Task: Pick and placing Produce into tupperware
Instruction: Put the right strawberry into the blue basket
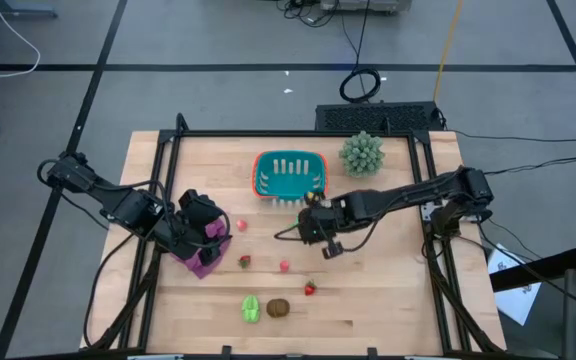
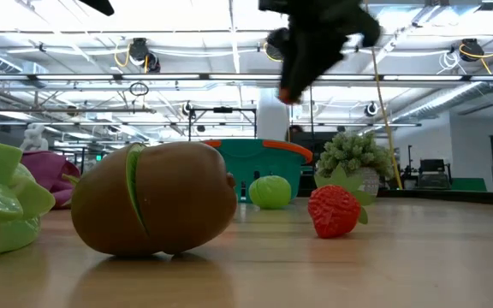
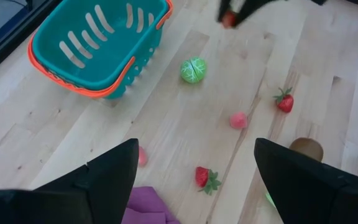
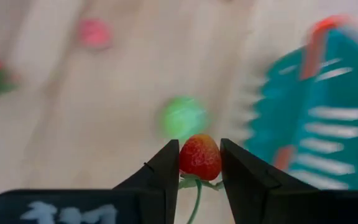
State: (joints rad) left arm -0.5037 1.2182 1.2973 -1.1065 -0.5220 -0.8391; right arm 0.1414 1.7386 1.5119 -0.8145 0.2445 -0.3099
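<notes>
Right gripper: the right gripper (image 4: pixel 199 163) is hanging above the table, just beside the near side of the basket, and its two fingers are clamped on a small red strawberry (image 4: pixel 199 156).
Held strawberry: it is sitting between the fingertips, with its green stem pointing back up towards the gripper; in the low view it is showing as a red spot (image 2: pixel 288 94) high above the wood.
Left gripper: the left gripper (image 3: pixel 194 165) is waiting over the left part of the table with its fingers standing wide apart and holding nothing; it is hovering over a purple cloth (image 1: pixel 204 262).
Tupperware: the teal basket (image 1: pixel 289 174) is standing on the far middle of the table (image 1: pixel 388 300), beside a spiky pale-green plant (image 1: pixel 361 153).
Green ball: a round light green piece (image 3: pixel 193 70) is lying on the wood near the basket, under the right arm.
Other produce on the table: a second strawberry (image 1: pixel 310 289), a strawberry near the cloth (image 1: pixel 244 262) and a pink-red piece (image 1: pixel 284 266) are lying apart from each other in the middle.
Front edge: a brown oval (image 1: pixel 278 308) and a light green leafy piece (image 1: pixel 251 308) are lying just beside each other.
</notes>
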